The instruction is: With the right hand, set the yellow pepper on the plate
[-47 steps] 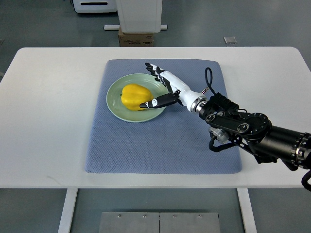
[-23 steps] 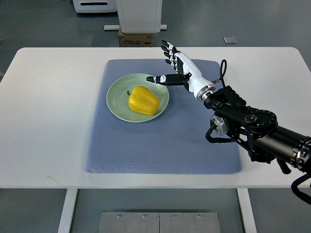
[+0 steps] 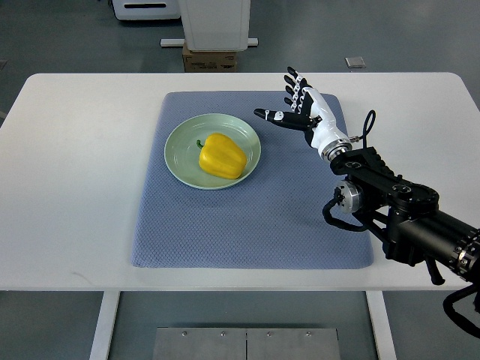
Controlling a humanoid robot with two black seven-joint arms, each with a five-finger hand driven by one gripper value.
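A yellow pepper (image 3: 222, 156) lies on its side on the pale green plate (image 3: 180, 145), right of the plate's middle. The plate sits on a blue-grey mat (image 3: 247, 217). My right hand (image 3: 292, 103) is open and empty, fingers spread, above the mat's far right part. It is well clear of the plate, to its right. Its black arm (image 3: 397, 214) comes in from the lower right. The left arm is not in view.
The mat lies on a white table (image 3: 75, 165). Beyond the table's far edge stand a cardboard box (image 3: 211, 58) and a white pedestal (image 3: 216, 22). A small grey plate (image 3: 355, 62) lies on the floor.
My right hand has let go of the pepper and drawn back to the right and away from the plate, fingers open. The pepper has settled slightly to the right on the plate.
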